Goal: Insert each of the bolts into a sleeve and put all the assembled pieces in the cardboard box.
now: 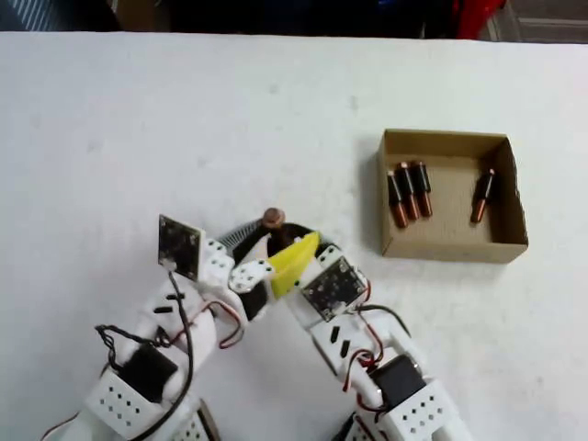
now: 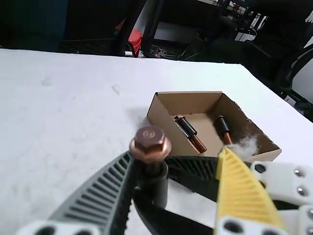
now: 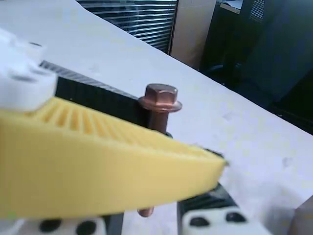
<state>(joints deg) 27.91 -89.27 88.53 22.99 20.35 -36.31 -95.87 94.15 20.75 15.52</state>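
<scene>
My left gripper (image 2: pixel 149 171) was open around the sleeve (image 2: pixel 155 188), bolt (image 2: pixel 150 142) seated in it, apart from the cardboard box (image 1: pixel 450 248); I couldn't tell whether the right gripper (image 1: pixel 299 243) gripped.

The white table (image 1: pixel 184 119) ran up to a dark strip of room at twelve o'clock in the high view, with something red (image 1: pixel 473 16) at one o'clock. Past the table's edge stood slatted window blinds (image 3: pixel 132 19), a beige panel (image 3: pixel 193 29), dark furniture frames (image 2: pixel 146 24) and loose cables (image 2: pixel 159 49).

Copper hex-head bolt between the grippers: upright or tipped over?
Upright: the copper bolt stands head up, shank down in the dark cylindrical sleeve.
</scene>
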